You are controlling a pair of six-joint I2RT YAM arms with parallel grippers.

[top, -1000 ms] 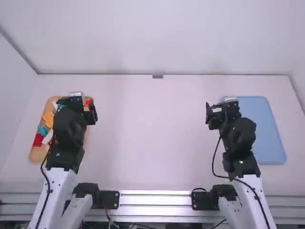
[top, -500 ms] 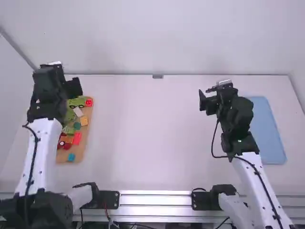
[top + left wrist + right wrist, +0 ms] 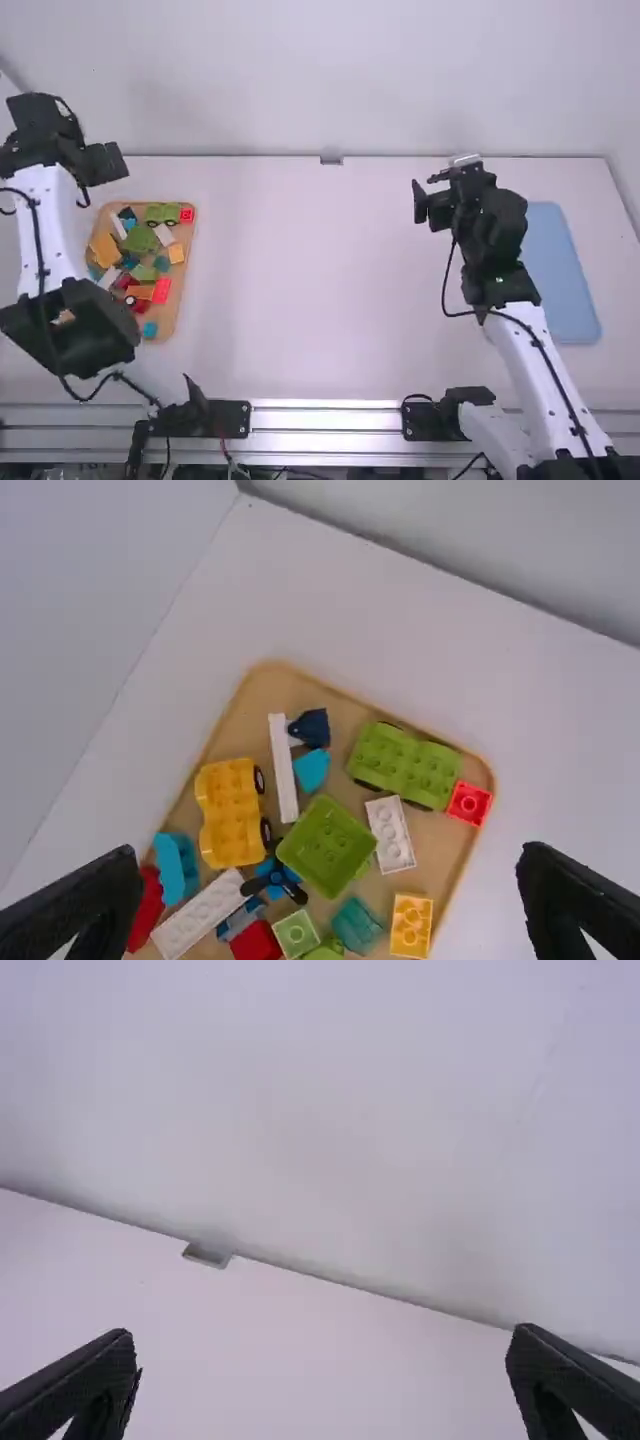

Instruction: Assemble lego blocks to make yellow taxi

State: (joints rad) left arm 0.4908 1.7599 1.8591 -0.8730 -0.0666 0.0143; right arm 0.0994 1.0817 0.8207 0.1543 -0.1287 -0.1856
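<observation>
My left gripper (image 3: 105, 163) is raised at the far left, beyond the wooden tray (image 3: 184, 290) of loose blocks. In the left wrist view the left gripper (image 3: 330, 895) is open above the tray, holding nothing. There lie a yellow wheeled base (image 3: 232, 815), a yellow block (image 3: 411, 925), a green wheeled base (image 3: 405, 765), a white block (image 3: 391, 834) and a red block (image 3: 469, 802). Right of the middle, my right gripper (image 3: 430, 200) stands over the table near the blue mat; in the right wrist view the right gripper (image 3: 320, 1380) is open and empty.
The blue mat (image 3: 563, 270) lies flat at the right. Walls close off the table (image 3: 310, 280) at the back and left, with a small grey bracket (image 3: 331, 160) at the middle of the back edge.
The left arm has swung from over the tray to the far left, uncovering the tray's blocks. My right gripper has moved a little away from the camera and leftward.
</observation>
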